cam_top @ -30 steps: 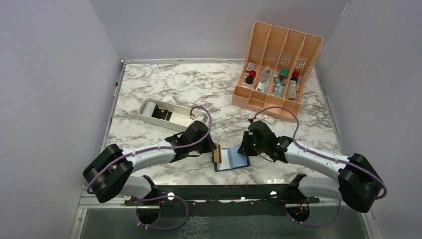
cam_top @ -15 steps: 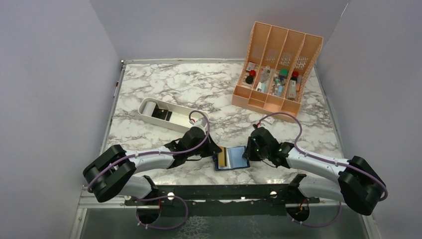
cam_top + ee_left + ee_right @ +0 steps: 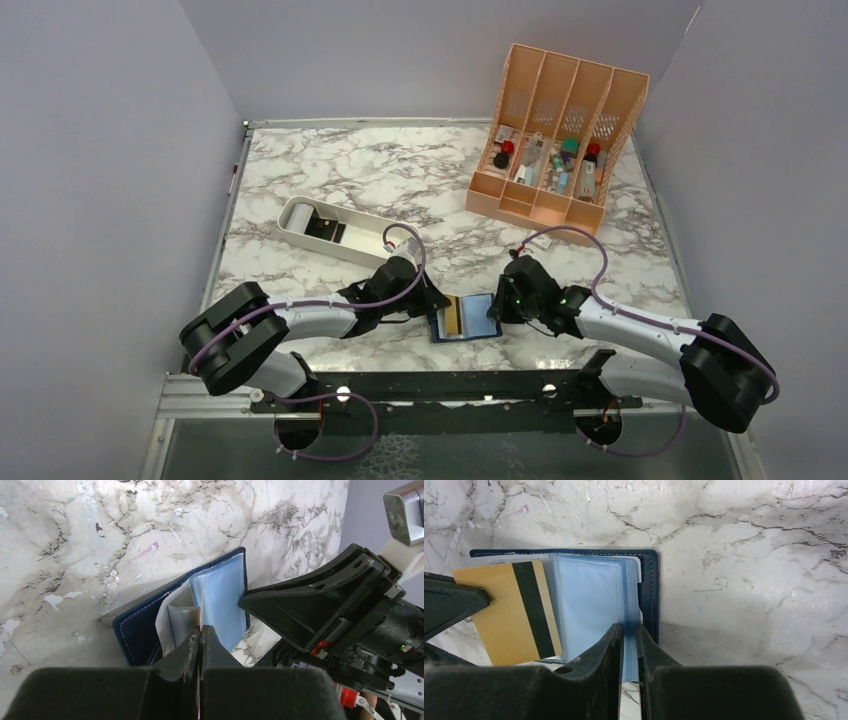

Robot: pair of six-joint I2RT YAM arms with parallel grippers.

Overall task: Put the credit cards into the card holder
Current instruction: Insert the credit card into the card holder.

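Observation:
The navy card holder (image 3: 478, 322) lies open near the table's front edge, its pale blue plastic sleeves (image 3: 591, 605) fanned upward. My right gripper (image 3: 630, 627) is slightly open around the near edge of those sleeves, beside the navy cover (image 3: 652, 595). A gold credit card (image 3: 506, 615) with a black stripe lies tilted over the holder's left half. My left gripper (image 3: 201, 627) is shut on this card, which runs edge-on between two sleeves in the left wrist view. I cannot tell whether it sits inside a pocket. From above, the two grippers face each other across the holder.
A white oblong tray (image 3: 330, 230) with a dark item stands behind the left arm. An orange slotted file organizer (image 3: 555, 130) with several small items stands at the back right. The metal rail of the arm bases (image 3: 440, 385) runs just in front of the holder.
The left gripper carried the gold card rightward from the holder's left edge onto the sleeves. The right gripper dropped to the holder's right edge. Over the last half second little moved.

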